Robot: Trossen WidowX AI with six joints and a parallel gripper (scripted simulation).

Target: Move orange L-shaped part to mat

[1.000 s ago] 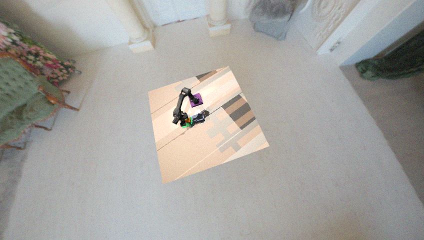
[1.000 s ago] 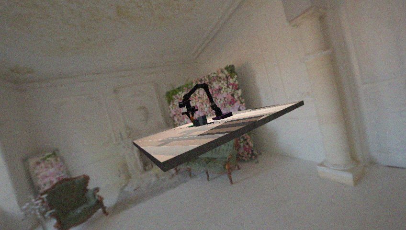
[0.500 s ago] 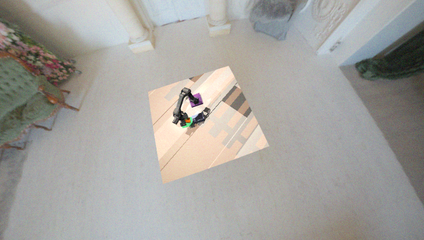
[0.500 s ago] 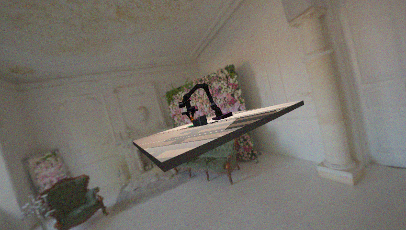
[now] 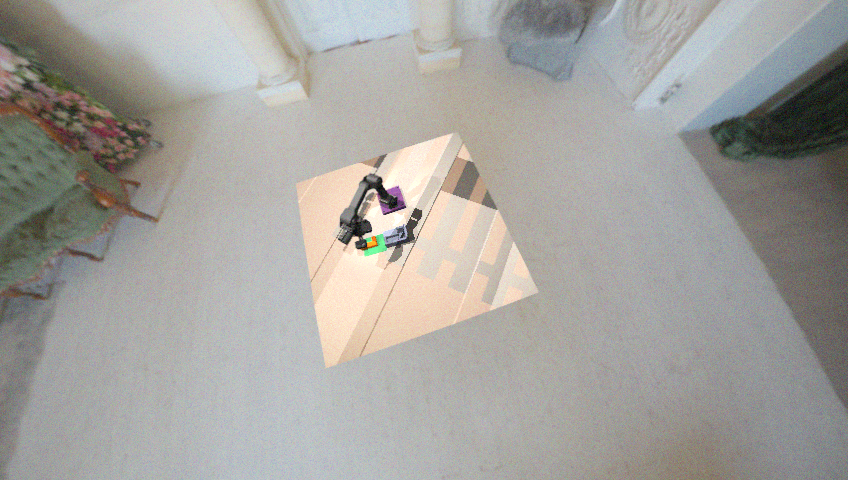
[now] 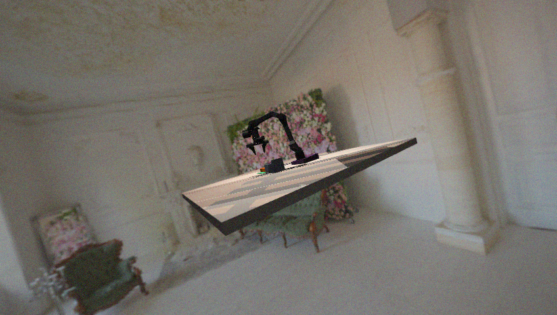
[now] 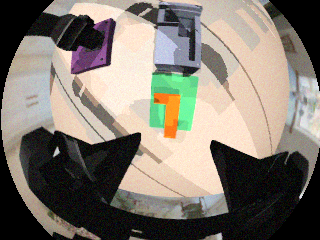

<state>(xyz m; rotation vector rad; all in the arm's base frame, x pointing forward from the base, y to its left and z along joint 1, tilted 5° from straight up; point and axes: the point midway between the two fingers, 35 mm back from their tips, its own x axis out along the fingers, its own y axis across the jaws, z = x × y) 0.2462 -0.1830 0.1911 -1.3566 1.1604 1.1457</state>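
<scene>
The orange L-shaped part point(image 5: 371, 242) point(image 6: 262, 169) point(image 7: 171, 117) lies on the green mat point(image 5: 374, 251) point(image 7: 188, 111), apparently flat. Its L-shaped end is on the mat, towards the tray; its straight end reaches a little past the mat's edge in the wrist view. Which face is up I cannot tell for certain. The grey tray point(image 5: 389, 239) point(image 6: 273, 165) point(image 7: 167, 52) stands beside the mat, and its pocket is empty. My gripper point(image 6: 259, 152) point(image 7: 176, 140) is open, fingers wide apart, with nothing between them. It hangs above the part and touches nothing.
The purple base plate point(image 5: 390, 208) point(image 6: 311, 157) point(image 7: 108, 45) of the arm is beside the tray, to the left in the wrist view. The tray is the raised obstacle beyond the mat. Patterned patches and shadows cross the table top point(image 5: 404, 309) point(image 6: 234, 195).
</scene>
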